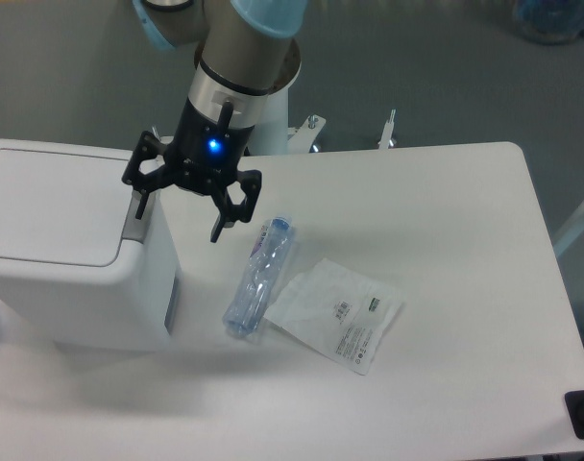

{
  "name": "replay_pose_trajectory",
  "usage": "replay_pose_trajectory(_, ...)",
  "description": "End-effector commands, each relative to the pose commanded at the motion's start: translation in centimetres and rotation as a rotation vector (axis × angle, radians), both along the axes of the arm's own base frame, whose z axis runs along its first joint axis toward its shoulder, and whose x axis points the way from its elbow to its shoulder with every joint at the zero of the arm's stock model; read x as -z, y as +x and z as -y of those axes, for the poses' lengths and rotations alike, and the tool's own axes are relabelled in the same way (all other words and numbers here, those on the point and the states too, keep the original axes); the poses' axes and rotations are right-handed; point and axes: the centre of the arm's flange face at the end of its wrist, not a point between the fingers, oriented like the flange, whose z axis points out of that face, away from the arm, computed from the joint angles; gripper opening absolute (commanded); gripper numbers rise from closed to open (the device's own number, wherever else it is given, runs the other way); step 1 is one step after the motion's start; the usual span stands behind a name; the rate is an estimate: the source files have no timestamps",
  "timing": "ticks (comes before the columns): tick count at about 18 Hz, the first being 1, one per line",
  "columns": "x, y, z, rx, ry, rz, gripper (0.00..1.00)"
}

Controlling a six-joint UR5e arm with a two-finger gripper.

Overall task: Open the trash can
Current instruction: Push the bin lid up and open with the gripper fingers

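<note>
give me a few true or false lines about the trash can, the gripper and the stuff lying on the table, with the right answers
1. The trash can has its lid down. True.
2. The gripper is shut on the plastic bottle. False: its fingers are spread open and hold nothing; the bottle lies on the table.
3. One finger is at the grey tab on the can's rim. True.
4. The bottle stands upright. False: it lies on its side.
5. A flat white packet lies right beside the bottle. True.
6. The packet rests on the can's lid. False: it is on the table, right of the bottle.
</note>
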Motion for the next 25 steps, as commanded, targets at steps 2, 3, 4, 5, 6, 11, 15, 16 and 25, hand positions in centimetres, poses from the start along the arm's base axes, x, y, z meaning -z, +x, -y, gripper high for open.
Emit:
replay_pose_trajectory(2, 0.2, 0.2, 0.1, 0.005, -0.004, -0.001, 1.0)
replay_pose_trajectory(3, 0.6, 0.3, 0.3, 0.005, -0.014, -0.001, 1.0)
replay_pose_trajectory(4, 0.9, 0.4, 0.4, 0.005, -0.02, -0.003, 1.0)
replay_pose_trajectory(5, 1.1, 0.7, 0.4, 0.008, -0.026, -0.003, 1.0)
replay_pose_trajectory(6, 1.2, 0.8, 0.3, 0.009, -0.03, -0.004, 1.0)
replay_pose_trajectory(11, 1.6, 1.0, 0.3, 0.012, -0.042, -0.006, 1.0)
replay_pose_trajectory(15, 1.5, 1.0, 0.2, 0.012, -0.04, -0.008, 1.0)
replay_pose_trajectory(16, 1.5, 1.0, 0.2, 0.012, -0.04, -0.008, 1.0)
replay_pose_trajectory(25, -2.7, -0.7, -0.2, 0.001, 0.034, -0.099, 1.0)
